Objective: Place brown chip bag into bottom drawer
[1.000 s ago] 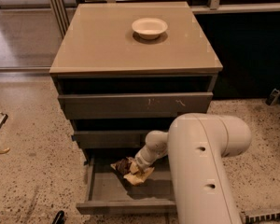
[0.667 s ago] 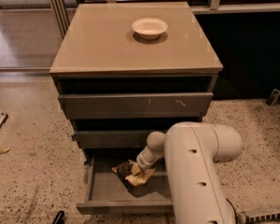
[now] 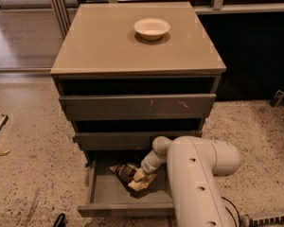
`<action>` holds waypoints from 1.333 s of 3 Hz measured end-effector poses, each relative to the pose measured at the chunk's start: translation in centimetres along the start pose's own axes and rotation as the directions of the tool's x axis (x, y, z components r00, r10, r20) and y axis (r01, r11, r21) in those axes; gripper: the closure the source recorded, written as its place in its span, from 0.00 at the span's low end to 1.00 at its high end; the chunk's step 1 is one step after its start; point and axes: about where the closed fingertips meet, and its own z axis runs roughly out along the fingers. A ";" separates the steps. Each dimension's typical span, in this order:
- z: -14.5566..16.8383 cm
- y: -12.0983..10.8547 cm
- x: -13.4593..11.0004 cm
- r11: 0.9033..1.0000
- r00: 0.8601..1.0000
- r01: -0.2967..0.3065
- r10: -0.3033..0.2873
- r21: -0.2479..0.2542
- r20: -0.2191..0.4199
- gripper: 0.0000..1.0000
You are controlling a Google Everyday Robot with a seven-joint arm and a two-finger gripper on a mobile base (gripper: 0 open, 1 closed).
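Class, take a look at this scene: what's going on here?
The robot's arm reaches down into the open bottom drawer, with its claw at the brown chip bag, which lies on the drawer floor. Whether the claw grips the bag cannot be told. A white bowl sits on the cabinet top.

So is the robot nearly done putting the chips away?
Nearly. Done: the drawer is open and the chip bag lies inside on its floor. In hand: the gripper is down at the bag. Left: probably just lifting the gripper out.
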 end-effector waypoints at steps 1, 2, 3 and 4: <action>-0.8 -0.2 0.4 0.999 0.997 0.052 -0.052 0.008 0.050 0.35; -1.9 1.1 1.3 0.996 0.992 0.086 -0.089 0.037 0.087 0.11; -2.4 2.2 2.0 0.993 0.989 0.108 -0.112 0.043 0.099 0.00; -2.3 2.4 2.1 0.993 0.989 0.108 -0.112 0.041 0.098 0.00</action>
